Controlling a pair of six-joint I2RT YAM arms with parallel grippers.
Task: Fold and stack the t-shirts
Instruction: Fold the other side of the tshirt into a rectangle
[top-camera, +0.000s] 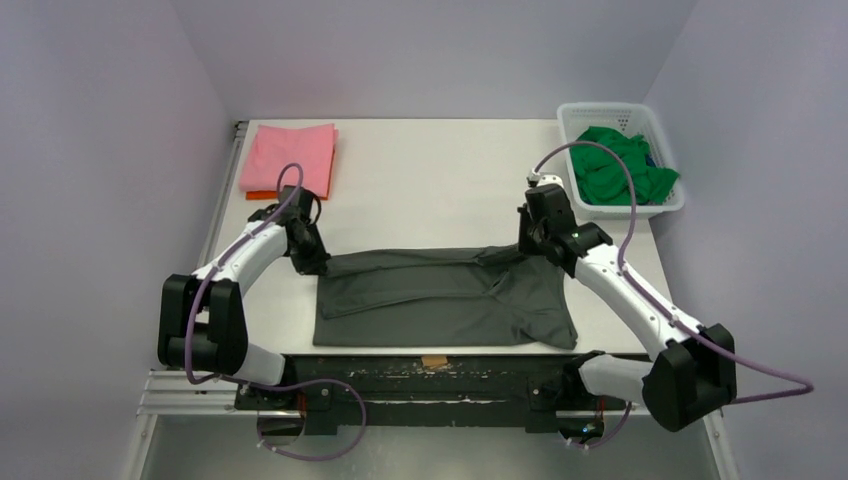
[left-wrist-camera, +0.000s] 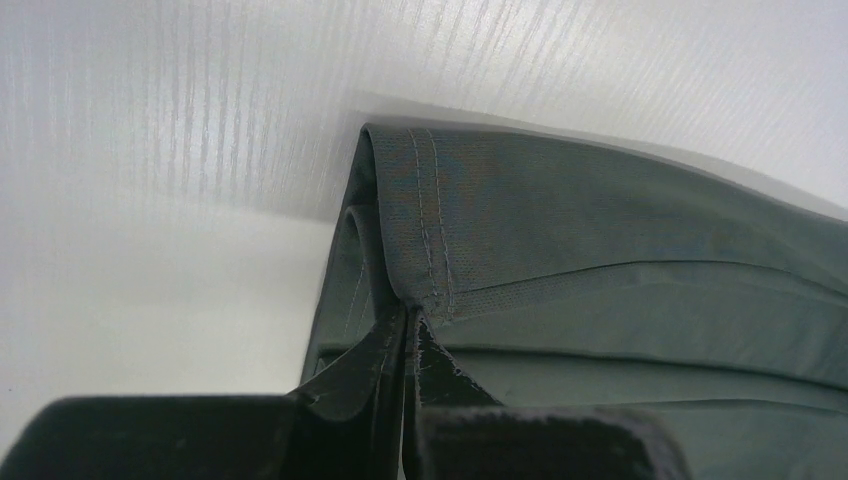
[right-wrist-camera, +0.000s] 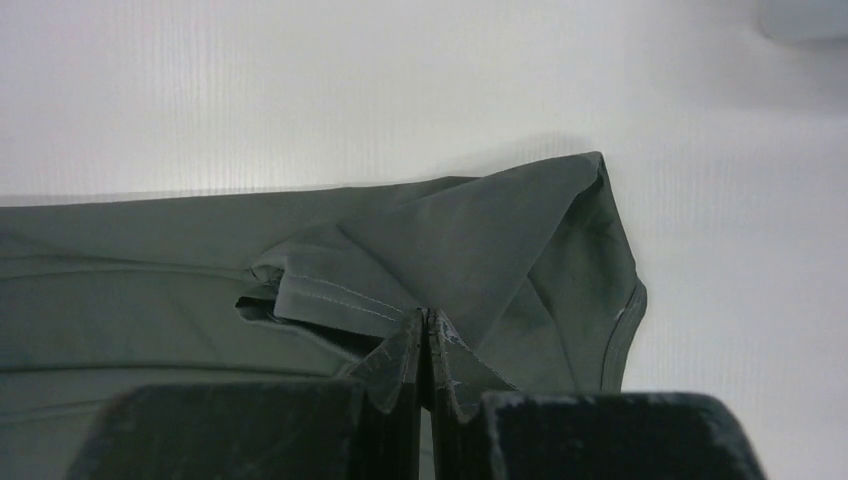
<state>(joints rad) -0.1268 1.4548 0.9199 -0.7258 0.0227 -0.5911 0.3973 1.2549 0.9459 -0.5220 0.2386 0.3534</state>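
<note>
left gripper (left-wrist-camera: 410, 318) — pinching charcoal t-shirt (top-camera: 440, 295) hem | right gripper (right-wrist-camera: 428, 320) — pinching sleeve end | shirt spans between

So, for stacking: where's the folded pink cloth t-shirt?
Top view: pink t-shirt at the far-left table corner, atop an orange shirt, beyond the left gripper.

orange t-shirt (top-camera: 262, 195) mostly hidden, under pink t-shirt (top-camera: 288, 155)

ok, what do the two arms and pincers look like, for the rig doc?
Both alike. Left arm and right arm: white tubular links, chunky black joint housings. A purple cable loops loose along each, from base to wrist. Left pincer and right pincer: black, two flat tapered fingers, edges scuffed pale. No markings visible.
</note>
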